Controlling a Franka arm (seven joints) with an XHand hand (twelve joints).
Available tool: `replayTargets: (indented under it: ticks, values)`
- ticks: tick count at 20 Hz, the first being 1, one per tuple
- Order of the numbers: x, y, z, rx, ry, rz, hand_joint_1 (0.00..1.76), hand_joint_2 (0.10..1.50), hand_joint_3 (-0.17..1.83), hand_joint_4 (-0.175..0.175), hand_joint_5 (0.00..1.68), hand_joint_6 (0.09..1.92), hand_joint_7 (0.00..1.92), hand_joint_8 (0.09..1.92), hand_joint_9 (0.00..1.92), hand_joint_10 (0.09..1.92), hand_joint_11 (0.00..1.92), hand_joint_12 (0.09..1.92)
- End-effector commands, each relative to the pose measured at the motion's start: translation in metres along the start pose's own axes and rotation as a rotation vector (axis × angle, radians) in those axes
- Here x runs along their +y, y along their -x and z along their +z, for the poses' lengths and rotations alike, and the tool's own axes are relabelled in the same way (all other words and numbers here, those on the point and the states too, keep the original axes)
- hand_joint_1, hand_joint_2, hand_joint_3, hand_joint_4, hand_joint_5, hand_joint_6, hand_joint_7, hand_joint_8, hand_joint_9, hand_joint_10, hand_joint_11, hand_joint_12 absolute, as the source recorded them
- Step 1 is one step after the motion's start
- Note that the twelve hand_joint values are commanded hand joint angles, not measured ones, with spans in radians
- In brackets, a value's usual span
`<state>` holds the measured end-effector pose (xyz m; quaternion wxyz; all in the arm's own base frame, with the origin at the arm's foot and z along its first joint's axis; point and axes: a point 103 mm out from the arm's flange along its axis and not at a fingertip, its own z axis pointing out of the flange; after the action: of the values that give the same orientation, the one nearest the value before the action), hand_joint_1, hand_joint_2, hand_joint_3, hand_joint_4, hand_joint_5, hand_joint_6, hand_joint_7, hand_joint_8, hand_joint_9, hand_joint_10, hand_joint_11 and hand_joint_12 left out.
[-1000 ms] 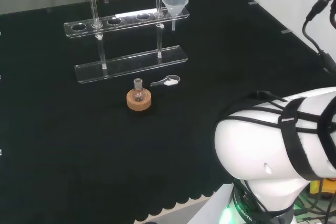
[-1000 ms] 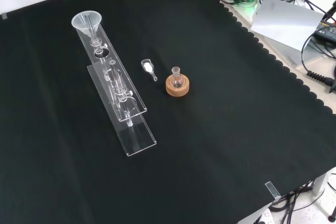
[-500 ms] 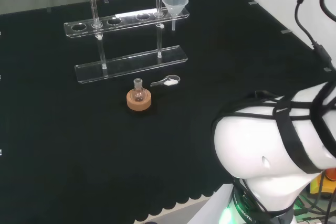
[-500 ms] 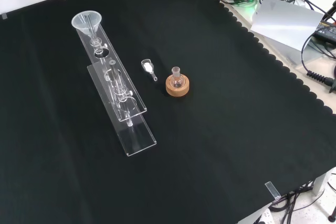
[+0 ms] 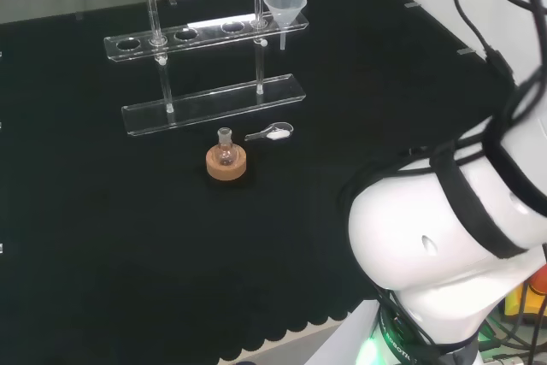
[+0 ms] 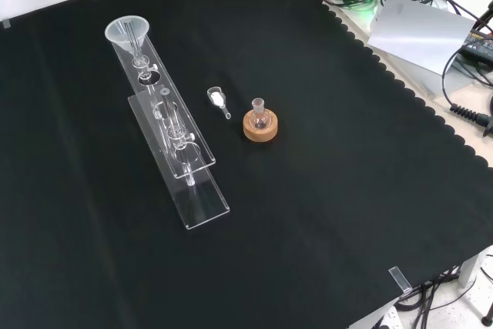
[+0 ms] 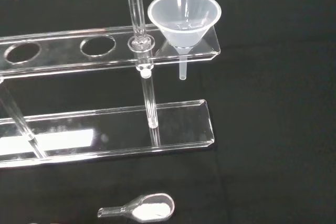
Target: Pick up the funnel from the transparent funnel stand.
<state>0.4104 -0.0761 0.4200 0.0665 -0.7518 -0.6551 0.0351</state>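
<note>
Robot hand: I cannot tell whether it is spread or pressed together.

Black cloth covers the worktop [image 6: 347, 190]. In the head view, the arm [image 5: 444, 237] bulks large and white at about 4 o'clock, wrapped in black cables.

A clear stand [image 5: 205, 36] is the largest piece on the cloth. It has a flat base plate, two upright rods and a top rail pierced with round holes. In the head view it lies at 11 o'clock; in the front view it runs lengthwise from 10 o'clock towards the centre [image 6: 173, 140]. In the wrist view, the rail [image 7: 105, 51] and the base plate under it are close and large.

A clear funnel [image 5: 285, 6] sits upright in the end hole of the rail, at the stand's right end in the head view and its far end in the front view [image 6: 128, 31]. Its spout hangs below the rail, well above the base [image 7: 184, 19].

At 4 o'clock from the funnel in the front view stands a small round flask [image 6: 259, 117], upright in a cork ring [image 6: 260, 129].

Between flask and stand lies a small clear scoop [image 6: 218, 99] holding white powder, touching neither [image 7: 142, 211].
</note>
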Motion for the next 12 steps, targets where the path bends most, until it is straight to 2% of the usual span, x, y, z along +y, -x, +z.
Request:
replayTargets:
  ticks: [1,9,12]
  values:
    - [0.069,0.023,0.008,-0.004,-0.040,-0.003,0.06,1.09,0.37,-0.004,0.16,0.09,0.06,0.19,0.11,0.60,0.00,1.37]
    - [0.098,0.021,0.031,-0.019,-0.087,-0.031,0.16,1.06,0.33,-0.007,0.15,0.09,0.05,0.22,0.12,0.62,0.00,1.38]
    - [0.107,0.015,0.040,-0.022,-0.116,-0.064,0.18,1.06,0.33,-0.008,0.14,0.09,0.06,0.23,0.12,0.62,0.00,1.38]
